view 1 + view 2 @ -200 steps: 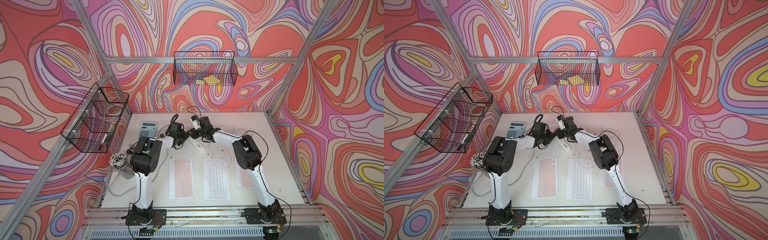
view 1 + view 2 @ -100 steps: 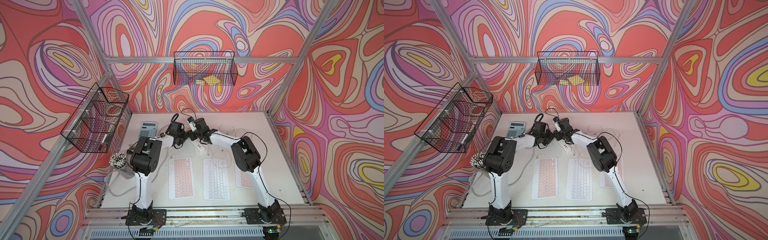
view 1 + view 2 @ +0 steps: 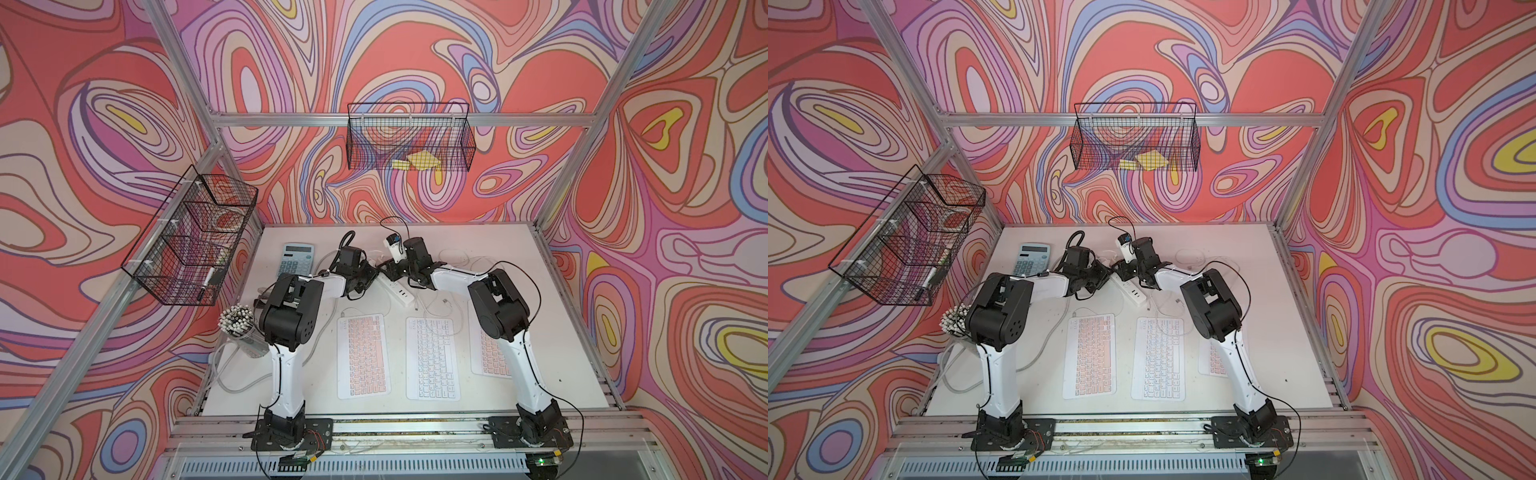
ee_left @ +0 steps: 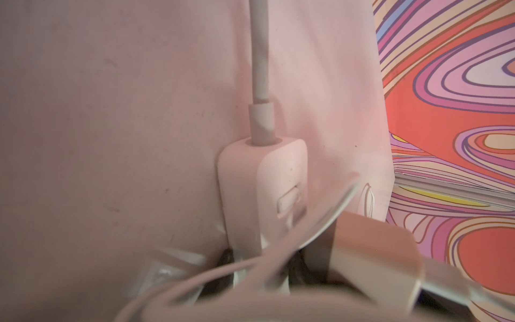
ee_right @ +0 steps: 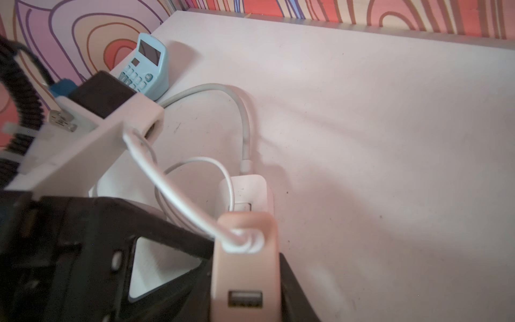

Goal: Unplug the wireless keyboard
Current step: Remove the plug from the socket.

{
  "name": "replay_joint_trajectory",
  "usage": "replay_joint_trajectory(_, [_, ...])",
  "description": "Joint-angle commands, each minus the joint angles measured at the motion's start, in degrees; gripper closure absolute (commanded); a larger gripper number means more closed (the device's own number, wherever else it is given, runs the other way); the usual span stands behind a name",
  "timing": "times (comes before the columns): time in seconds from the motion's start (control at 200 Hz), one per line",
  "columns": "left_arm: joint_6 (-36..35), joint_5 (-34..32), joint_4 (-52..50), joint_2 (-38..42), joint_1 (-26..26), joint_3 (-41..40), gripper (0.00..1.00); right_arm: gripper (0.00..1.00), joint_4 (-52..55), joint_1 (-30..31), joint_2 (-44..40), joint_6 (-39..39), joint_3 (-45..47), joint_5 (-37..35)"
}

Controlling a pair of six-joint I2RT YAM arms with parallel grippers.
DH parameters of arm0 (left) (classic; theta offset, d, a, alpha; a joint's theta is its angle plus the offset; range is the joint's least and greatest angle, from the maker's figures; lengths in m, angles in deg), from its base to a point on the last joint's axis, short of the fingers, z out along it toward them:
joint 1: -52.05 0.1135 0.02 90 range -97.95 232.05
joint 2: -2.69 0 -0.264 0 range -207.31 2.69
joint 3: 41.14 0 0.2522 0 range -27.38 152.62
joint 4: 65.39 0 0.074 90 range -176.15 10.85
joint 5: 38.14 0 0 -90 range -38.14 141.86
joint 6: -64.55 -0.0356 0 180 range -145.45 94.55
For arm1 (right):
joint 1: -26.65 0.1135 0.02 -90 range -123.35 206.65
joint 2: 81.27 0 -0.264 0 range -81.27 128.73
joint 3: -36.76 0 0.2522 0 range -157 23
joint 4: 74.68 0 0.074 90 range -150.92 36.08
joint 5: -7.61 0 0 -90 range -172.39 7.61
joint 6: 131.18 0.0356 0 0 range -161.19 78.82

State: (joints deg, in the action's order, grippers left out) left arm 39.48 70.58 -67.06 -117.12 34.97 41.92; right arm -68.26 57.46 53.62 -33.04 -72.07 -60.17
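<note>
White table: both arms reach over its far half, left gripper and right gripper nearly tip to tip at one end of the power strip.

Wireless keyboards: pink-keyed keyboard, white keyboard and third keyboard, which is partly behind the right arm. All three lie flat side by side, well apart from both grippers, on the arm-base side.

Calculator sits beyond the left gripper, toward the wall.

Right gripper is clamped on a white USB adapter, just beside the strip's button end. A thin cable loops off the adapter.

Left gripper's jaws are masked by blurred cable, so its grip cannot be told.
</note>
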Motion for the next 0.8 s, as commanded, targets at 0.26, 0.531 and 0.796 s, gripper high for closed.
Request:
replay_joint_trajectory(0.26, [2.9, -2.51, -10.75, -6.75, -0.12, -3.29, 0.65, 0.89, -3.27, 7.33, -4.36, 1.87, 11.15, 16.58])
replay_joint_trajectory(0.531, [2.24, -2.29, -11.26, -7.05, -0.1, -2.63, 0.65, 0.9, 7.61, 12.35, -4.78, -7.92, 7.74, 1.95])
replay_joint_trajectory(0.796, [1.59, -2.07, -11.85, -7.15, -0.13, -2.13, 0.66, 0.9, 22.55, 12.69, -0.78, -11.64, -2.34, -4.59])
